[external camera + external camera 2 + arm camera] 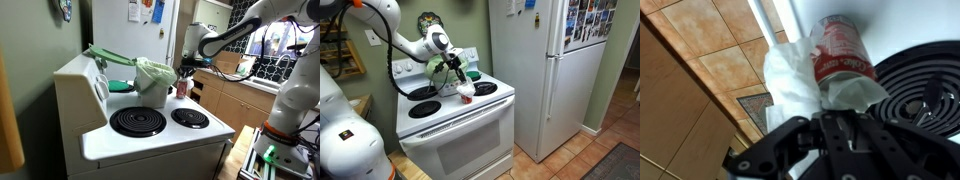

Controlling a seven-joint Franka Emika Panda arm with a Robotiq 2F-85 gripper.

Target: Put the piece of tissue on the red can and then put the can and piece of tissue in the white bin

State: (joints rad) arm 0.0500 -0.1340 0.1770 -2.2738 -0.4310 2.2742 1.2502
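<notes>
**A:** In an exterior view, where is the red can (182, 89)?

**B:** On the white surface (100, 140), just right of the white bin (153, 82), beyond the burners (137, 122). The tool (185, 74) hangs right over it.

**A:** And where the fridge (550, 70) shows?

**B:** In an exterior view the tissue (466, 88) sits on top of the can, near the surface's front edge.

**A:** Wrist view?

**B:** The tissue drapes the can's left side and near end, touching it. A coil lies to the right. The tool's dark fingers (790, 135) fill the bottom, and I cannot tell whether they are apart or closed.
</notes>
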